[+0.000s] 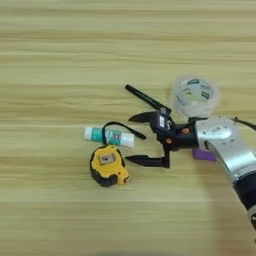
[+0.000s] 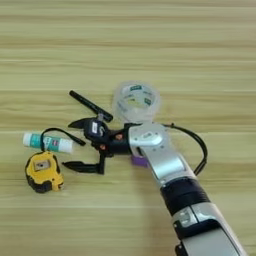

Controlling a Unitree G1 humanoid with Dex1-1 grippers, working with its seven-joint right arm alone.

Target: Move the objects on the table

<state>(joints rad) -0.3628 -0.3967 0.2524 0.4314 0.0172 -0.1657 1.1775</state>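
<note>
The end effector (image 1: 134, 139) hovered, fingers apart, beside the tape measure (image 1: 106, 165); a reach seemed underway; closing would follow.

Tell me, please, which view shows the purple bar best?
The left eye view, marginally: the purple bar shows as a short stub below the right gripper's wrist. In the right eye view the forearm hides still more, leaving a smaller sliver.

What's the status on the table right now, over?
Right gripper open, empty, just right of glue stick and tape measure. Purple bar half hidden under the forearm. Pen and tape roll behind.
</note>
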